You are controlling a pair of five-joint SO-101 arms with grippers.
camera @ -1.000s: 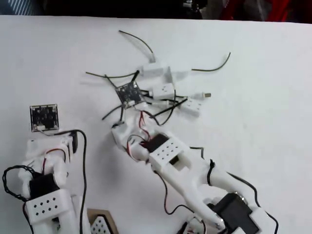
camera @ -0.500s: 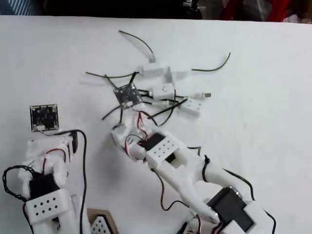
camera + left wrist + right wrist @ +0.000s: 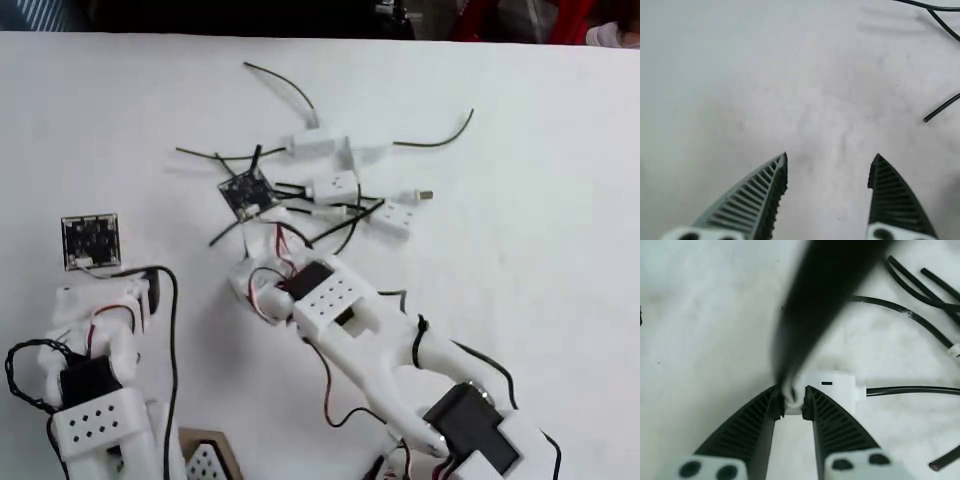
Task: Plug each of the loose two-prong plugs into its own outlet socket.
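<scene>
A small black board, my left wrist camera, sits above the white table at the left, mounted over my left gripper. That left gripper is open over bare table. A second black board, my right wrist camera, sits above a tangle of black wires near the middle. White plugs lie behind it and to its right. My right gripper is low, beneath this board. In the right wrist view the right gripper is shut on a white plug with a black lead.
Loose black wires trail across the table's middle and back. A blurred dark cable crosses close in front of the right wrist camera. A wire end lies near the left gripper. A brown piece sits at the front edge.
The right arm has shifted left. The middle black board has moved left with the arm and turned a little. The left arm has kept still.
</scene>
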